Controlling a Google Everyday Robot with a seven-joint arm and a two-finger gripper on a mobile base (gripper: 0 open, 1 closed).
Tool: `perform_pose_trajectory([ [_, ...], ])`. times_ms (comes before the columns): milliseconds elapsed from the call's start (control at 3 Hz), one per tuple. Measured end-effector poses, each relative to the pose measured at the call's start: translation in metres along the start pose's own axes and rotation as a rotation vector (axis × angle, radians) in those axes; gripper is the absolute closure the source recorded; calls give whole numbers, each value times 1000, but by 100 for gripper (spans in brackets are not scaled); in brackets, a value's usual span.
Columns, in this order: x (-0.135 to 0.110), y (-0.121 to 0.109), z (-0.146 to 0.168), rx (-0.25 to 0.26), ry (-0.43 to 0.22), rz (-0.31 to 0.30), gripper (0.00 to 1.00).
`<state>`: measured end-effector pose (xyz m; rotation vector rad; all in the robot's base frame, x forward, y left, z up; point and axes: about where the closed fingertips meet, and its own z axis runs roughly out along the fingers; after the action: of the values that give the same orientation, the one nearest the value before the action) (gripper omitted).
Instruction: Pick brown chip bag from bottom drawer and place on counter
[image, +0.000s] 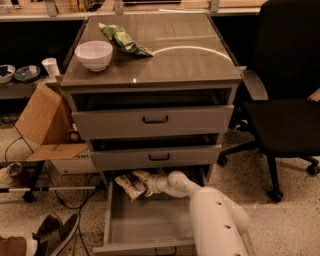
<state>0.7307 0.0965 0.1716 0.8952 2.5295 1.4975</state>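
Observation:
The bottom drawer (150, 227) is pulled open, and its grey floor shows. The brown chip bag (127, 185) is at the drawer's back left, crinkled, with tan edges, just under the middle drawer. My gripper (146, 183) reaches in from the right on the white arm (215, 220) and is still open at the bag's right end. The bag still rests in the drawer. The counter (175, 55) is the glossy top of the cabinet.
A white bowl (93, 54) and a green chip bag (122, 40) lie on the counter's left side. The two upper drawers (155, 120) are slightly ajar. A black office chair (285, 100) stands to the right. A cardboard box (42, 120), cables and shoes (55, 232) are on the left floor.

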Motion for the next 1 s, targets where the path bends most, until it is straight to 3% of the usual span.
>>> perform_pose_trajectory([
  [333,0,0,6,-8,22,5,31],
  [1000,-2,-4,8,-16,33,21,78],
])
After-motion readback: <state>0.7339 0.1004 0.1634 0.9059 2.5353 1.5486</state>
